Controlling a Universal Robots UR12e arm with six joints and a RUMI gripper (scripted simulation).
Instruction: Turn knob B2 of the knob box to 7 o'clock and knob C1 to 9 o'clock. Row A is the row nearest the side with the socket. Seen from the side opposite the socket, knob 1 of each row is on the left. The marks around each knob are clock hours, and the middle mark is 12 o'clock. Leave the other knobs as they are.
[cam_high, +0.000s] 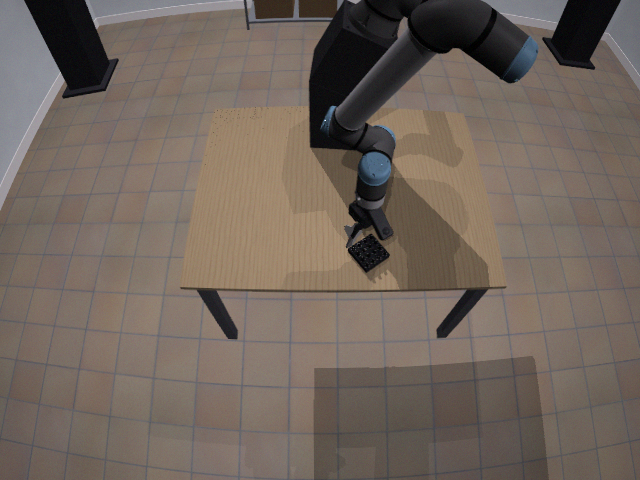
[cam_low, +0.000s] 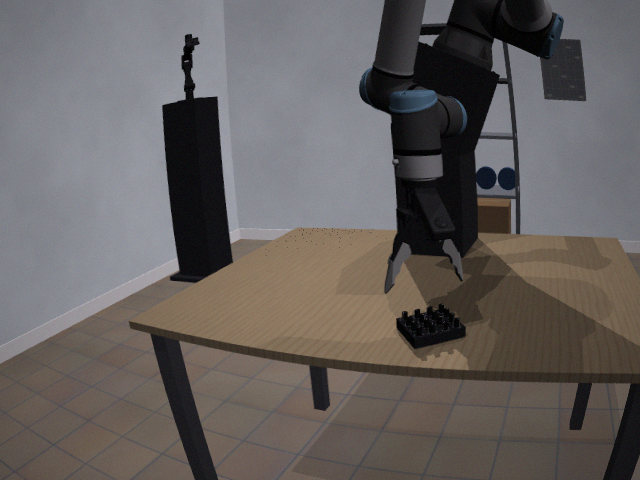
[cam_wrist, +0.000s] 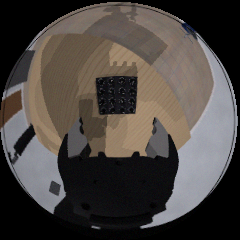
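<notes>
The knob box (cam_high: 369, 252) (cam_low: 427, 329) (cam_wrist: 117, 95) is a small black square block with a grid of short black knobs. It lies flat on the wooden table (cam_high: 248, 206) (cam_low: 289, 294) near the front edge. The single knobs and their marks are too small to read. My gripper (cam_high: 361, 231) (cam_low: 423, 271) (cam_wrist: 117, 117) is open and empty. It hangs point-down a little above the table, just behind the box, with the box ahead of the fingertips in the wrist view.
The arm's black base block (cam_high: 341, 77) stands at the back of the table. Black pillars (cam_high: 72, 46) (cam_low: 196, 186) stand on the floor beyond the table. A shelf rack (cam_low: 509, 134) stands behind the base.
</notes>
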